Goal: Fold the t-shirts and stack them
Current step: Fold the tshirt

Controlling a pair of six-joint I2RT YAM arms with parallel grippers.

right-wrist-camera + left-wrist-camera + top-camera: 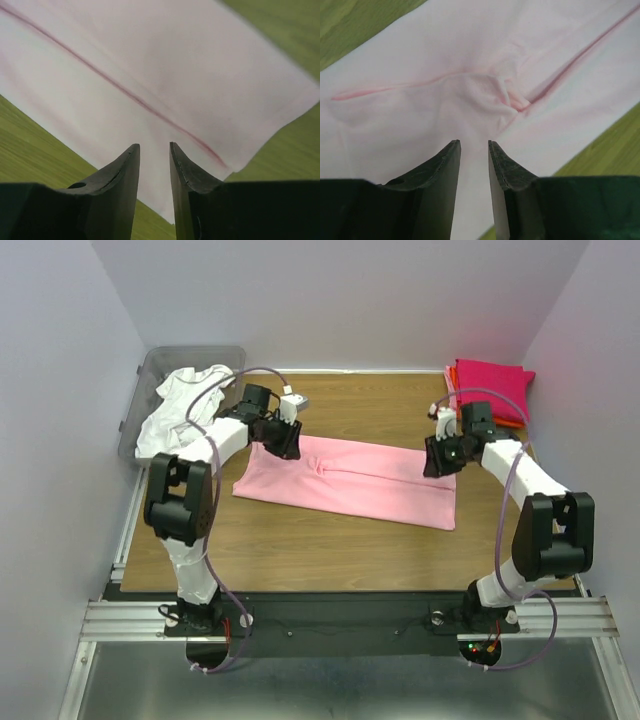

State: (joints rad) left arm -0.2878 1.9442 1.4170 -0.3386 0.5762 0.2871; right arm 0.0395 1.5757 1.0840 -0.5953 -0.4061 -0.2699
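The soft light pink t-shirt lies as a long folded band across the wood-grain desk. The left claw and right claw hover over its ends, fingers narrowly apart, gripping nothing.

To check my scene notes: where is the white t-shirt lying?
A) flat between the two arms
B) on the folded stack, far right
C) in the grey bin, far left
C: the white t-shirt is bunched in the grey bin at the far left corner.
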